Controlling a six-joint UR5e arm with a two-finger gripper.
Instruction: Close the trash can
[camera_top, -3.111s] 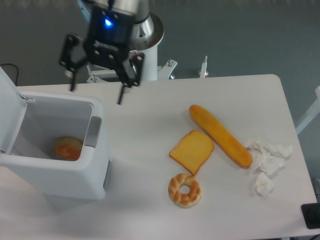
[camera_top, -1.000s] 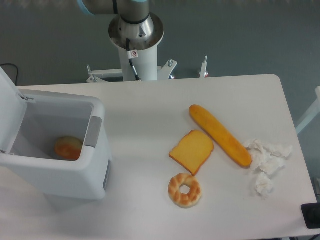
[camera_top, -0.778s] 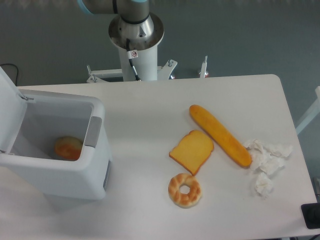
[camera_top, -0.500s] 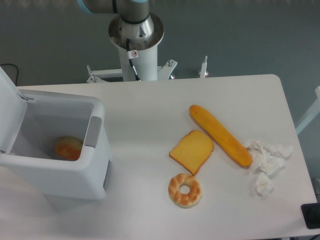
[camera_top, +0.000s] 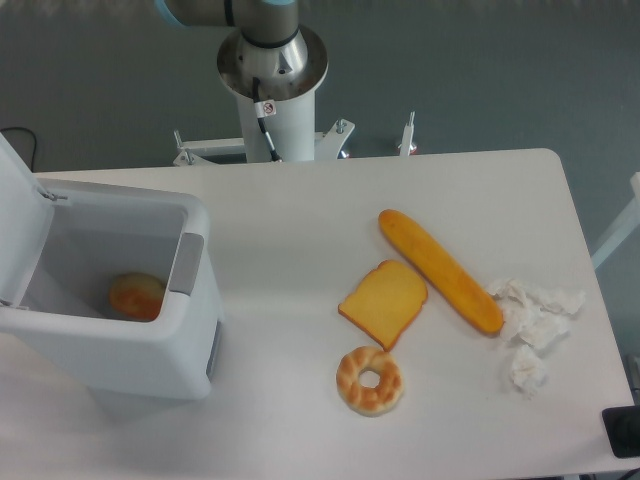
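Observation:
The trash can (camera_top: 150, 345) is a big white boxy bin at the table's left side. It stands open, its flat white lid (camera_top: 18, 215) swung up at the far left edge of the view. A grey latch tab (camera_top: 186, 264) sits on the right rim. An orange round food item (camera_top: 137, 296) lies at the bottom inside. The gripper is out of view; only the arm's base column (camera_top: 270, 75) and a bit of the arm at the top edge show.
On the white table lie a long baguette (camera_top: 440, 270), a slice of toast (camera_top: 384, 301), a ring-shaped bagel (camera_top: 370, 379) and crumpled white tissues (camera_top: 530, 325) at the right. A dark object (camera_top: 622, 432) sits at the bottom right corner.
About three seconds ago the open gripper hung above the bin's far rim; it has since moved mostly sideways out of view. Nothing has moved over the last second.

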